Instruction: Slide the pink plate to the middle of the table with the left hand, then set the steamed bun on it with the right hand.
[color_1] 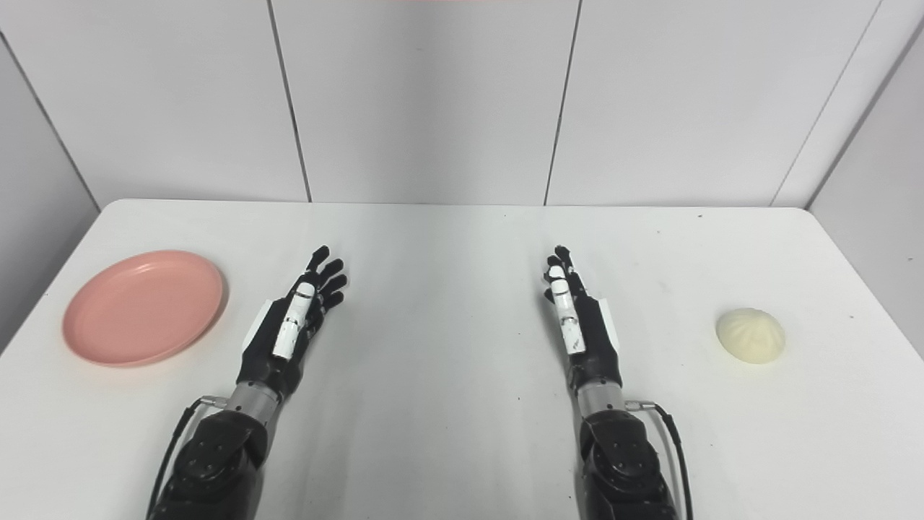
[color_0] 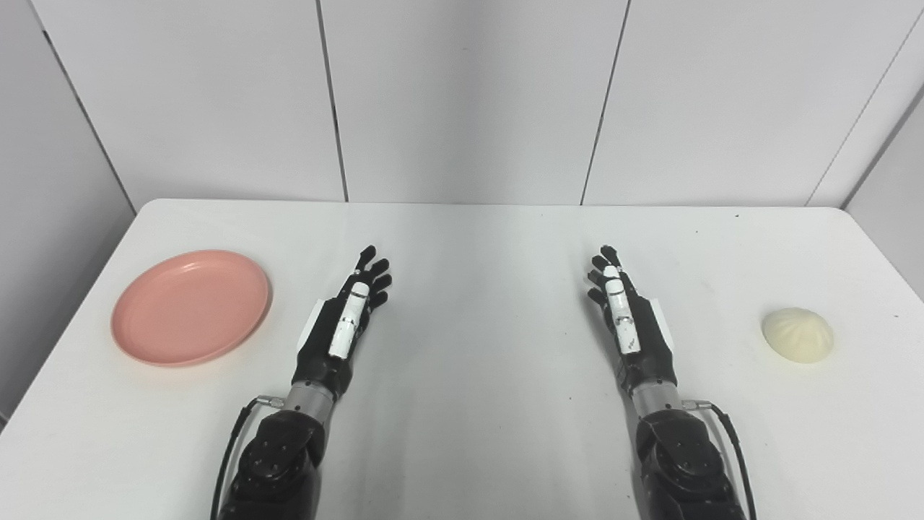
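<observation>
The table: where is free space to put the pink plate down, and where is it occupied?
The widest bare patch of the table lies between the left hand and the right hand, both open and empty. The back strip toward the wall is bare too. Occupied: the left edge by the pink plate, the right by the steamed bun.

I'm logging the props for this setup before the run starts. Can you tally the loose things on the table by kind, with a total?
Pink plate: 1, on the table's left side, with nothing on it
Steamed bun: 1, on the table's right side
Total: 2
</observation>
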Action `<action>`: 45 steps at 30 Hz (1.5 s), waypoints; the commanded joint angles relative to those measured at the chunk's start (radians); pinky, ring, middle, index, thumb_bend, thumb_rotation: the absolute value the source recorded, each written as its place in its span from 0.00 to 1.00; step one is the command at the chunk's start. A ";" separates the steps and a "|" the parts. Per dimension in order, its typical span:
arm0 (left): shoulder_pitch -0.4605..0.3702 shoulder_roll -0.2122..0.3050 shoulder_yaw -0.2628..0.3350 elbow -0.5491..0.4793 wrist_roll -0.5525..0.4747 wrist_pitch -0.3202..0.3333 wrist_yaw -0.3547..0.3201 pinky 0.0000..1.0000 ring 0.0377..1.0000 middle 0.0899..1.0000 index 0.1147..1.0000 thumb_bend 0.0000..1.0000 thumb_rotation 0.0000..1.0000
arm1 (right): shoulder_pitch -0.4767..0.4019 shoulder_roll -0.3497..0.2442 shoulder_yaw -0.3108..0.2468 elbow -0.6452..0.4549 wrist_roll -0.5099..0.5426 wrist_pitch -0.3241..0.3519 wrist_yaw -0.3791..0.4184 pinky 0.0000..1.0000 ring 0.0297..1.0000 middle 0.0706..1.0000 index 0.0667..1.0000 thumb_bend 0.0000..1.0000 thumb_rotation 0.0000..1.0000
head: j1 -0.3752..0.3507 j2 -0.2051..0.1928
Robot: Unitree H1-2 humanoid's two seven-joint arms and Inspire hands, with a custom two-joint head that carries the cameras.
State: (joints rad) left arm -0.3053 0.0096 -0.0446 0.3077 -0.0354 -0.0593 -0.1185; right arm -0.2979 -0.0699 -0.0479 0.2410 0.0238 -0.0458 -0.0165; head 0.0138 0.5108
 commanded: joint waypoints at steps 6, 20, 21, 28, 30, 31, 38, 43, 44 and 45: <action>0.043 -0.003 -0.006 0.046 -0.003 0.012 -0.007 0.93 0.93 0.94 0.95 0.38 1.00 | 0.028 -0.002 -0.002 0.054 -0.007 -0.008 -0.003 0.92 0.93 0.94 0.95 0.20 1.00 | -0.001 0.001; 0.040 -0.004 -0.007 0.050 0.000 0.010 -0.005 0.93 0.93 0.94 0.95 0.38 1.00 | 0.026 -0.005 0.001 0.056 -0.015 -0.008 -0.002 0.92 0.93 0.94 0.95 0.19 1.00 | 0.004 -0.003; 0.040 -0.003 -0.007 0.049 0.000 0.011 -0.006 0.93 0.93 0.94 0.95 0.38 1.00 | 0.025 -0.004 0.001 0.057 -0.015 -0.009 -0.002 0.92 0.93 0.94 0.95 0.19 1.00 | 0.004 -0.003; 0.039 -0.002 -0.005 0.049 -0.005 0.013 -0.008 0.93 0.93 0.94 0.95 0.39 1.00 | 0.023 -0.002 0.000 0.059 -0.014 -0.007 -0.005 0.93 0.93 0.94 0.96 0.20 1.00 | 0.002 -0.004; 0.038 -0.001 -0.006 0.049 -0.004 0.014 -0.009 0.94 0.93 0.94 0.95 0.39 1.00 | 0.023 -0.003 0.001 0.061 -0.017 -0.013 -0.005 0.93 0.93 0.94 0.95 0.20 1.00 | 0.002 -0.004; 0.039 0.000 -0.008 0.048 -0.001 0.015 -0.009 0.94 0.93 0.94 0.95 0.39 1.00 | 0.023 -0.004 0.001 0.061 -0.017 -0.012 -0.005 0.92 0.93 0.94 0.95 0.21 1.00 | 0.002 -0.003; 0.041 0.000 -0.008 0.042 0.000 0.019 -0.007 0.93 0.93 0.94 0.95 0.38 1.00 | 0.024 -0.005 0.002 0.057 -0.020 -0.006 -0.006 0.92 0.93 0.94 0.95 0.20 1.00 | 0.001 -0.002; 0.040 0.000 -0.008 0.043 0.001 0.017 -0.006 0.93 0.93 0.94 0.95 0.38 1.00 | 0.023 -0.005 0.003 0.061 -0.019 -0.013 -0.004 0.92 0.93 0.94 0.95 0.20 1.00 | 0.001 -0.002; 0.040 0.000 -0.009 0.044 0.001 0.015 -0.006 0.93 0.93 0.94 0.95 0.38 1.00 | 0.023 -0.005 0.003 0.060 -0.019 -0.014 -0.004 0.92 0.93 0.94 0.95 0.20 1.00 | 0.001 -0.002; 0.039 0.001 -0.010 0.045 0.003 0.015 -0.006 0.93 0.93 0.94 0.95 0.38 1.00 | 0.023 -0.005 0.003 0.060 -0.017 -0.014 -0.003 0.92 0.93 0.94 0.95 0.20 1.00 | -0.001 -0.003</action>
State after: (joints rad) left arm -0.3080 0.0108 -0.0443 0.3099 -0.0373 -0.0588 -0.1188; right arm -0.3059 -0.0723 -0.0444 0.2542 0.0125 -0.0481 -0.0177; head 0.0138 0.5077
